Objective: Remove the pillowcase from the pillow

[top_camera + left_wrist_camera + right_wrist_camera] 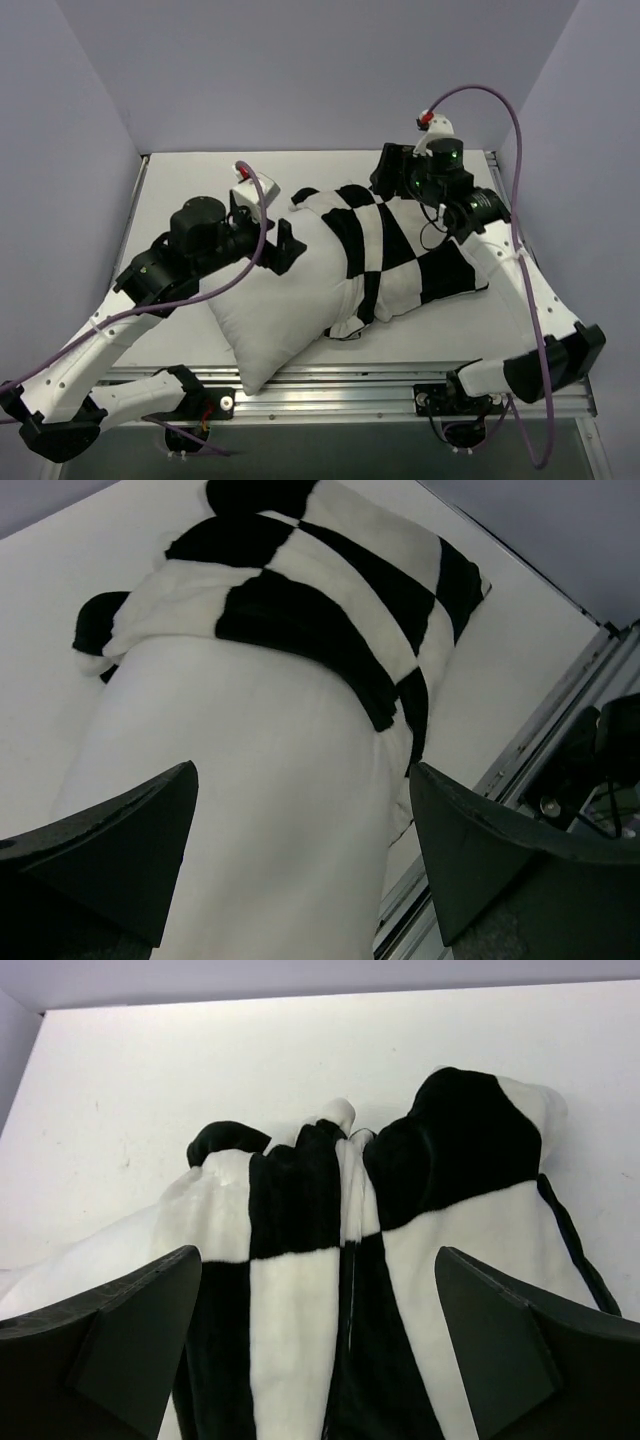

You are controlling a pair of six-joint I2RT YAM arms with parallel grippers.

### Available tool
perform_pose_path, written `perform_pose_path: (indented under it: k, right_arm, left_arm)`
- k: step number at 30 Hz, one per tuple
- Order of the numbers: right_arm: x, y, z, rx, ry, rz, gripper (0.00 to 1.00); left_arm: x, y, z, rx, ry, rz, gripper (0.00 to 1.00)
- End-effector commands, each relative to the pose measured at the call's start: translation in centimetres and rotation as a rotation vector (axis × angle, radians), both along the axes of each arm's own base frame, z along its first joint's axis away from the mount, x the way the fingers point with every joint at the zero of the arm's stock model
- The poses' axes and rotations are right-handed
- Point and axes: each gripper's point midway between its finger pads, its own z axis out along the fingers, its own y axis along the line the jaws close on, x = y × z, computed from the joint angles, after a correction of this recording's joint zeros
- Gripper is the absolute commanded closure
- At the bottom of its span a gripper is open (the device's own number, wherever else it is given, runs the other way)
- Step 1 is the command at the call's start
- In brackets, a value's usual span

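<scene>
The plain white pillow [265,320] lies slantwise across the table, its bare half toward the near left. The black and white checked pillowcase [400,250] covers its far right half, bunched at the opening. My left gripper [285,245] is open over the bare pillow [260,810], with the pillowcase edge [310,610] ahead of its fingers [120,850]. My right gripper [392,172] is open at the far end of the pillowcase [300,1290], both fingers above it and holding nothing. A strip of pillow [60,1270] shows at the left.
The white table [190,180] is enclosed by grey-lilac walls at the back and both sides. An aluminium rail [350,385] runs along the near edge, and the pillow's corner overhangs it. The rail [540,730] also shows in the left wrist view.
</scene>
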Motion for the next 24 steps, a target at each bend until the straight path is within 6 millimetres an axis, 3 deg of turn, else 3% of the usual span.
perform_pose_path:
  k: [1, 2, 3, 4, 6, 11, 14, 21, 22, 24]
  right_arm:
    - [-2.8, -1.0, -1.6, 0.011, 0.027, -0.026, 0.02]
    - [-4.1, -1.4, -0.8, 0.025, 0.003, -0.024, 0.02]
    - [-4.8, -1.7, -1.1, 0.028, 0.006, -0.026, 0.01]
    - [-5.7, -1.9, -2.6, 0.019, 0.035, -0.021, 0.01]
    - [-7.6, -2.4, -2.3, 0.033, 0.013, -0.011, 0.01]
    - [-11.9, -2.7, -5.9, 0.067, 0.072, 0.035, 0.0]
    - [-13.5, -2.4, -7.7, 0.091, 0.101, 0.066, 0.0]
    - [-15.7, -1.2, -10.6, 0.132, 0.168, 0.124, 0.01]
    - [-15.9, -0.8, -10.9, 0.134, 0.172, 0.14, 0.01]
    - [-16.3, -0.5, -12.0, 0.13, 0.199, 0.149, 0.0]
  left_arm:
    - [-0.5, -3.1, -1.5, 0.075, -0.061, -0.113, 0.06]
    - [-0.5, -3.5, -2.0, 0.082, -0.053, -0.121, 0.06]
    - [-0.5, -4.3, -3.2, 0.099, -0.037, -0.134, 0.06]
    - [-0.4, -4.6, -3.9, 0.108, -0.03, -0.13, 0.06]
    - [-0.3, -5.6, -5.9, 0.136, -0.009, -0.143, 0.06]
    - [0.1, -7.7, -10.8, 0.236, -0.006, -0.103, 0.06]
    - [0.4, -8.0, -13.2, 0.288, -0.006, -0.07, 0.06]
    - [2.8, -5.9, -20.9, 0.458, 0.074, 0.15, 0.03]
    - [2.9, -5.9, -21.6, 0.454, 0.099, 0.173, 0.12]
    - [3.3, -6.1, -22.6, 0.453, 0.123, 0.194, 0.49]
